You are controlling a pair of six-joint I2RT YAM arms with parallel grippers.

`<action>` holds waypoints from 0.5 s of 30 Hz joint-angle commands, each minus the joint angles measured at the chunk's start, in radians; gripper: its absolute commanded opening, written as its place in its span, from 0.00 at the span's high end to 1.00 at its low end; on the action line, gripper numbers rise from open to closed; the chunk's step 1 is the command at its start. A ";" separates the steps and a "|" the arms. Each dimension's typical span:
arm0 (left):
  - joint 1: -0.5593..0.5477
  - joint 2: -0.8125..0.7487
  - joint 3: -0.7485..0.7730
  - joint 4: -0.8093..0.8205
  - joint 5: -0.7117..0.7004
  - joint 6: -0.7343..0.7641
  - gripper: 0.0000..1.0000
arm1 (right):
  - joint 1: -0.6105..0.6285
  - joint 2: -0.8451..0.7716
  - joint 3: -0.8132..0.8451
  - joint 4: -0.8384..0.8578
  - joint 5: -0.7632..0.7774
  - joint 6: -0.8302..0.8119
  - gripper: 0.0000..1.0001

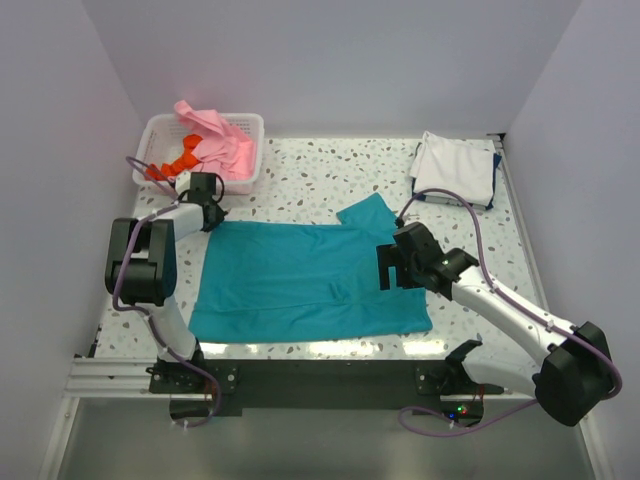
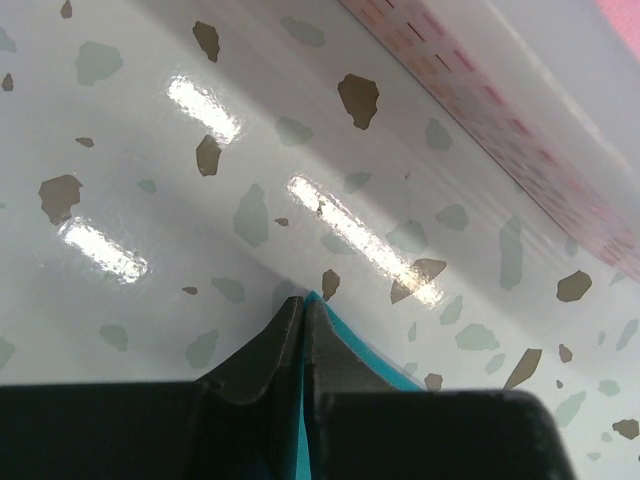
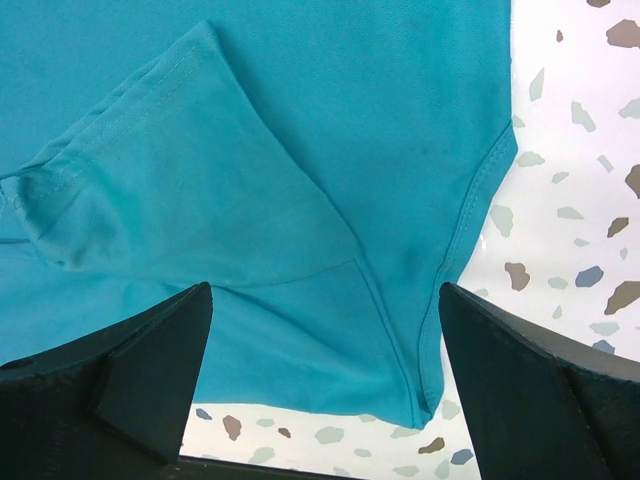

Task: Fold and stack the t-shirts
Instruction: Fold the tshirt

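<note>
While the left claw [image 2: 303, 308] pinches the teal shirt [image 1: 300, 280] at its far-left corner, the right claw [image 3: 325, 295] hangs open over its sleeve.

Five t-shirts — teal [image 1: 300, 280], pink [image 1: 225, 140], orange-red [image 1: 180, 160], white [image 1: 455, 165], dark blue [image 1: 494, 178] — and one basket [image 1: 252, 120]

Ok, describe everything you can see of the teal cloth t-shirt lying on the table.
The teal cloth t-shirt lies spread mostly flat on the speckled table, lightly creased, hems stitched, one short sleeve pointing away from the arms. The left gripper is shut on a corner; the right gripper hovers open over the sleeve end.
</note>
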 commanded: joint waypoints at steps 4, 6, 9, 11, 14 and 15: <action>0.008 -0.017 -0.008 -0.014 0.000 0.026 1.00 | 0.000 0.029 0.051 0.031 0.035 -0.008 0.01; 0.008 -0.035 -0.025 0.001 0.008 0.042 1.00 | 0.001 0.046 0.070 0.029 0.046 -0.006 0.01; 0.008 -0.075 -0.048 0.030 0.027 0.069 1.00 | 0.000 0.080 0.101 0.034 0.055 -0.006 0.01; 0.008 -0.118 -0.077 0.050 0.043 0.084 1.00 | 0.000 0.109 0.132 0.035 0.062 -0.005 0.01; 0.007 -0.182 -0.118 0.094 0.076 0.101 1.00 | -0.008 0.154 0.184 0.044 0.073 0.009 0.01; 0.007 -0.196 -0.129 0.108 0.083 0.102 1.00 | -0.011 0.169 0.198 0.054 0.073 0.012 0.01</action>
